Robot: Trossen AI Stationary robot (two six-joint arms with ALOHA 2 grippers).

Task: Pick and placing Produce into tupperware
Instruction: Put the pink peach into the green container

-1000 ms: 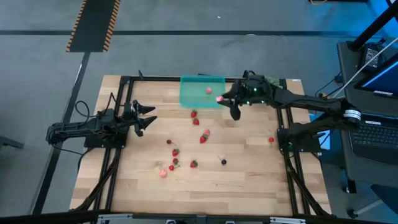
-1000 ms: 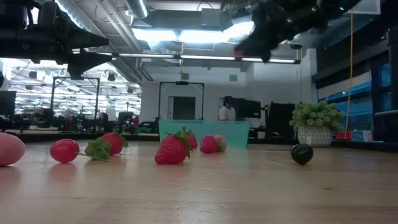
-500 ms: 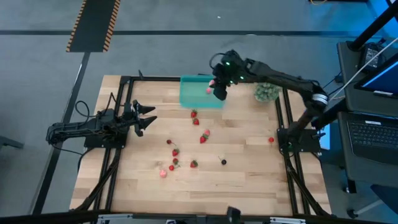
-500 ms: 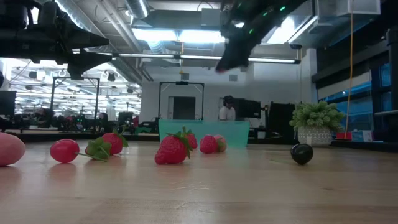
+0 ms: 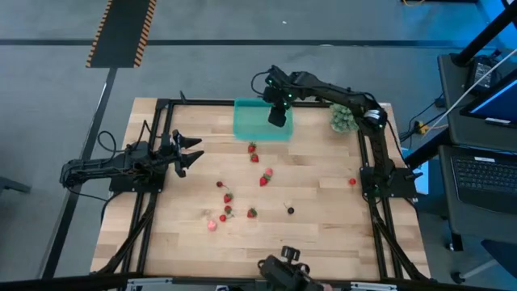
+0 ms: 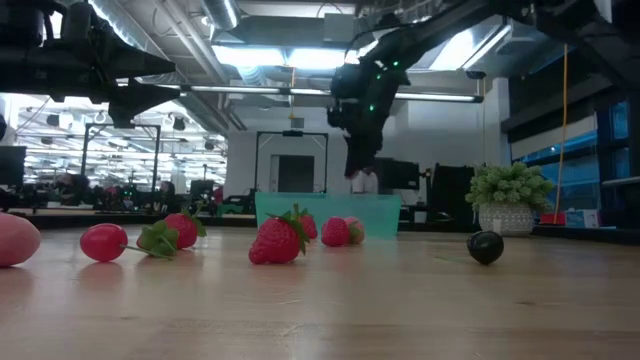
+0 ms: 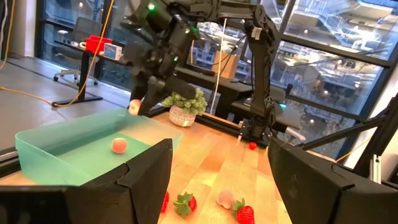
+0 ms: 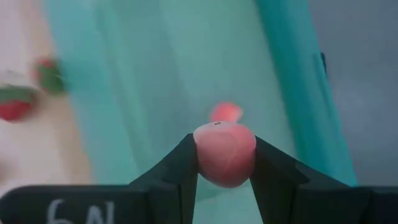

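Right gripper jaws clenched on a pink berry, hanging over the tupperware, likely so a drop lands inside beside the piece already there. Left gripper released, parked at the table's left. Strawberries lie scattered mid-table.
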